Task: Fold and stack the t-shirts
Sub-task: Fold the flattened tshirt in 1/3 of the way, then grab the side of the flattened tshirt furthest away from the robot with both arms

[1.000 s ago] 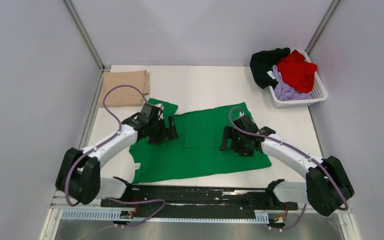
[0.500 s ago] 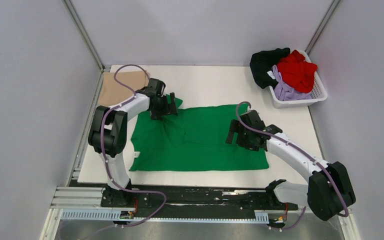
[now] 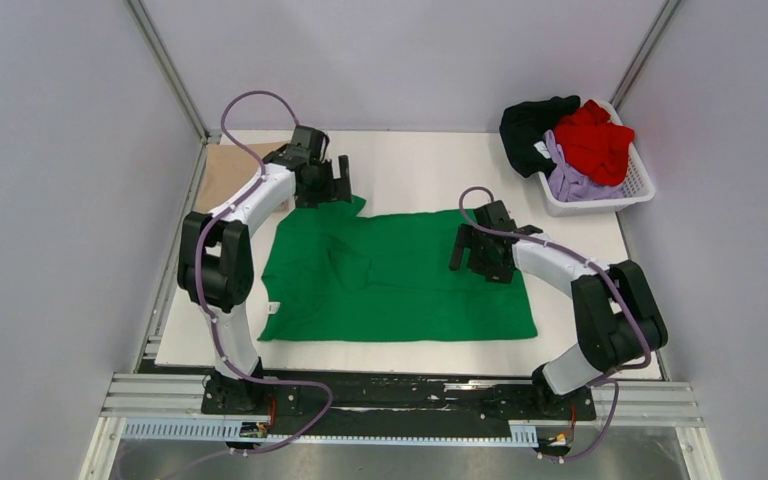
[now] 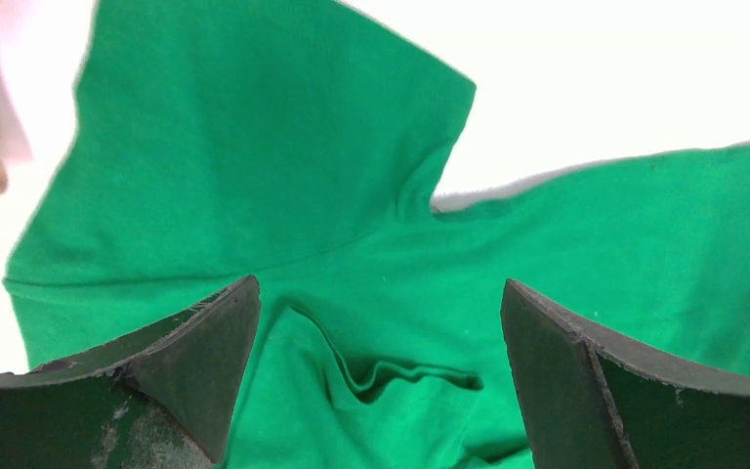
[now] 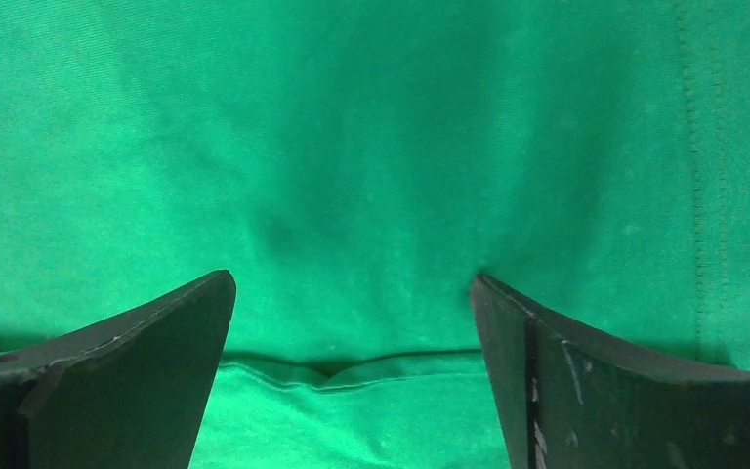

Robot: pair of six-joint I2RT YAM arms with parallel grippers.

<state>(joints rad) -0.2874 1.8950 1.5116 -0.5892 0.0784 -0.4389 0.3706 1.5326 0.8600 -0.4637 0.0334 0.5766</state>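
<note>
The bright green t-shirt (image 3: 400, 275) lies spread on the white table, with a wrinkle near its left middle. My left gripper (image 3: 335, 182) is open and empty above the shirt's far left sleeve; its view shows the sleeve (image 4: 254, 127) and a small fold (image 4: 400, 376). My right gripper (image 3: 472, 250) is open and empty above the shirt's right part; its view shows green cloth (image 5: 352, 147) with a folded edge (image 5: 352, 371). The folded tan t-shirt (image 3: 228, 165) lies at the far left, partly behind the left arm. The black (image 3: 530, 125), red (image 3: 595, 135) and lavender (image 3: 572, 180) t-shirts sit in the basket.
The white plastic basket (image 3: 635, 190) stands at the far right corner of the table. Grey walls close in the left, back and right sides. The metal rail (image 3: 390, 395) with the arm bases runs along the near edge.
The green shirt was pulled away from me and now lies flatter. My left gripper moved back and rose off the sleeve. My right gripper shifted back slightly.
</note>
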